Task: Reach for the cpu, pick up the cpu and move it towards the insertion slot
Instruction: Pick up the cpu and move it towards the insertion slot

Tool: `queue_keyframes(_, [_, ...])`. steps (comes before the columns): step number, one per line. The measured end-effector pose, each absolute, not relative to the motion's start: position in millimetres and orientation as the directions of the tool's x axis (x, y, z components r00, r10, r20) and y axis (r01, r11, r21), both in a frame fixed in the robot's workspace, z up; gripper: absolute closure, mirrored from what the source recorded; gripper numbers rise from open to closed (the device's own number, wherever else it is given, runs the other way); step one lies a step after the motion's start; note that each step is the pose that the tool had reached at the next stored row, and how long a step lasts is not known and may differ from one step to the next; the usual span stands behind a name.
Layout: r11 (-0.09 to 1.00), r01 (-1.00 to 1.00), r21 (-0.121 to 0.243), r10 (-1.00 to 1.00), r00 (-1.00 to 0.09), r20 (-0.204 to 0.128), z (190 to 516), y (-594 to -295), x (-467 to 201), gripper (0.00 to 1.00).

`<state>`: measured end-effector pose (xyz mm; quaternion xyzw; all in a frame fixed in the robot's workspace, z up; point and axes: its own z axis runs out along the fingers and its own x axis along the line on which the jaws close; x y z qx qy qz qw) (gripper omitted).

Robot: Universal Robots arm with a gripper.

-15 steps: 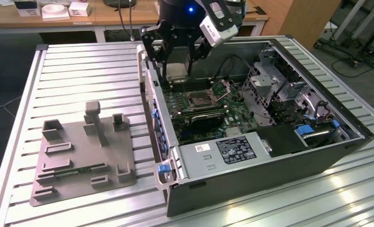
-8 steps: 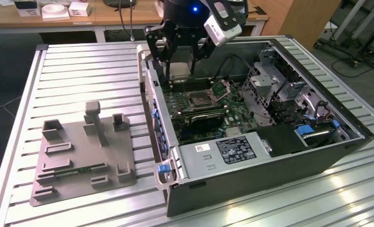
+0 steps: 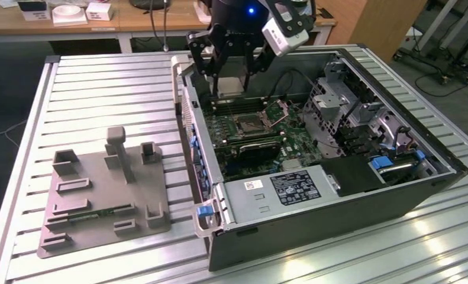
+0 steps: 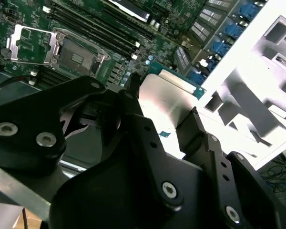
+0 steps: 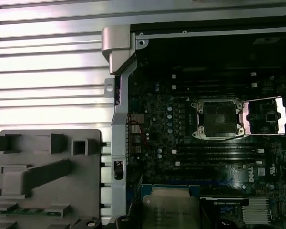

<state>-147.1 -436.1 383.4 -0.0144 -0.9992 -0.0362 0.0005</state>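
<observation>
**Carrying the cpu over the open computer case toward the insertion slot.**
The gripper [image 3: 232,74] hangs above the far left part of the case [image 3: 423,195], its black fingers [image 4: 193,131] closed on opposite edges of the cpu [image 4: 164,102], which lies flat with its silvery top showing in both wrist views [image 5: 170,212]. The insertion slot [image 3: 248,124] sits on the green board nearer than the gripper, its latch plate [image 5: 264,117] swung open and its dark centre [image 5: 217,117] exposed. To carry this step well, I judge the chip should stay level and square to the socket frame, and the fingers should pass clear of the raised latch and the case wall. The grey tray [image 3: 99,189] stands well apart on the slatted table [image 3: 99,83], at the exterior view's left.
</observation>
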Motion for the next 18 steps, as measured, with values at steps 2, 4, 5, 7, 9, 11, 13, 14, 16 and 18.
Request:
queue_keyframes(2, [0.997, 0.029, 0.072, 0.029, -1.000, 0.002, 383, -436, -145, 0.45])
queue_keyframes(4, [0.997, 0.029, 0.072, 0.029, -1.000, 0.002, 383, -435, -142, 0.45])
queue_keyframes(5, [0.997, 0.029, 0.072, 0.029, -1.000, 0.002, 383, -435, -141, 0.45])
queue_keyframes(7, [0.997, 0.029, 0.072, 0.029, -1.000, 0.002, 383, -434, -139, 0.45])
queue_keyframes(9, [0.997, 0.029, 0.072, 0.029, -1.000, 0.002, 383, -434, -137, 0.45])
queue_keyframes(11, [0.997, 0.029, 0.072, 0.029, -1.000, 0.002, 383, -433, -134, 0.45])
queue_keyframes(13, [0.997, 0.029, 0.072, 0.029, -1.000, 0.002, 383, -433, -132, 0.45])
queue_keyframes(14, [0.997, 0.029, 0.072, 0.029, -1.000, 0.002, 383, -433, -131, 0.45])
queue_keyframes(16, [0.997, 0.029, 0.072, 0.029, -1.000, 0.002, 383, -432, -128, 0.45])
queue_keyframes(18, [0.997, 0.029, 0.072, 0.029, -1.000, 0.002, 383, -432, -126, 0.45])
